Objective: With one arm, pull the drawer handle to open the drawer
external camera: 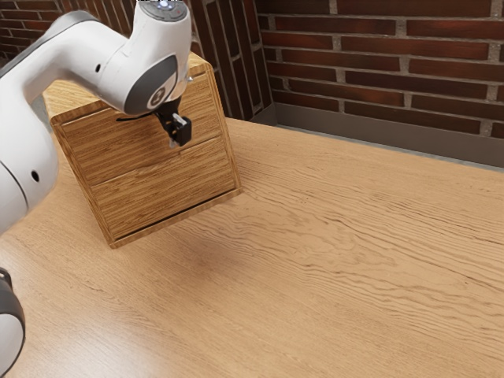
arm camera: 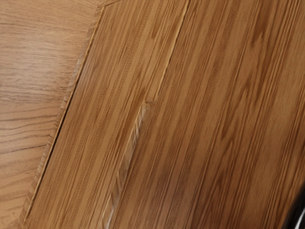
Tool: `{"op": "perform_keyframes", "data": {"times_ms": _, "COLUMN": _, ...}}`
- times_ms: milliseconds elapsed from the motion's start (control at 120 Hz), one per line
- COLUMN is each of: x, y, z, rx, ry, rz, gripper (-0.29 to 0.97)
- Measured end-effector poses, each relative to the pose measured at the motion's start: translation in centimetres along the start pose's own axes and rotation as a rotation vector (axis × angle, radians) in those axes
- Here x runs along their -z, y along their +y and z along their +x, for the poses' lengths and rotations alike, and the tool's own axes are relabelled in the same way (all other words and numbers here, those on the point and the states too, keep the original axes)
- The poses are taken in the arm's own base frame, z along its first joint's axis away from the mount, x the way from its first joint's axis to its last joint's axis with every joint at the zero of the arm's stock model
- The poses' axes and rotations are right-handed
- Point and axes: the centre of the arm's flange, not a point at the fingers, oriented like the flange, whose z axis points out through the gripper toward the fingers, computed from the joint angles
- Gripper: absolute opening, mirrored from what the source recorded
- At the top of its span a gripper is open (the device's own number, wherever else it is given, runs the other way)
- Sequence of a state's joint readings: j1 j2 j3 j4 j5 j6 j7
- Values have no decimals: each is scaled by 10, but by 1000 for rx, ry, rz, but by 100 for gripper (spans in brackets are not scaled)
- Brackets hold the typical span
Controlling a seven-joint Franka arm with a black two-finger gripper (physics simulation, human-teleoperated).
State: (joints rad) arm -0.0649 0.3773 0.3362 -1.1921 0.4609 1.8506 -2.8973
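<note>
A small wooden cabinet with two drawer fronts stands at the back left of the table. My black gripper hangs right in front of the upper drawer, near that front's right end, just above the seam to the lower drawer. In the wrist view the drawer fronts lie close under the hand, and a narrow raised wooden strip, which looks like a handle, runs along the grain. My hand's angle hides how the gripper's jaws stand.
The wooden table stretches out to the exterior view's right and front of the cabinet. A brick wall closes the back. The white arm crosses over the cabinet's top left corner.
</note>
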Motion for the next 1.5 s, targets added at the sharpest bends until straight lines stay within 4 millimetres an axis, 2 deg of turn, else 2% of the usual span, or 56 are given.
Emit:
{"op": "perform_keyframes", "data": {"times_ms": 183, "x": -1, "y": -2, "z": 7, "rx": -5, "ry": -14, "rz": 18, "gripper": 68}}
{"op": "perform_keyframes", "data": {"times_ms": 400, "x": 7, "y": -5, "z": 16, "rx": -13, "ry": -38, "rz": 36, "gripper": 68}}
{"op": "perform_keyframes", "data": {"times_ms": 717, "x": 22, "y": -25, "z": 14, "rx": -47, "ry": -69, "rz": 52, "gripper": 68}}
{"op": "perform_keyframes", "data": {"times_ms": 967, "x": 27, "y": -34, "z": 18, "rx": -62, "ry": -77, "rz": 66, "gripper": 68}}
{"op": "perform_keyframes", "data": {"times_ms": 1067, "x": 27, "y": -37, "z": 21, "rx": -68, "ry": -73, "rz": 74, "gripper": 68}}
{"op": "perform_keyframes", "data": {"times_ms": 1500, "x": 53, "y": -48, "z": 47, "rx": -95, "ry": -101, "rz": 118, "gripper": 68}}
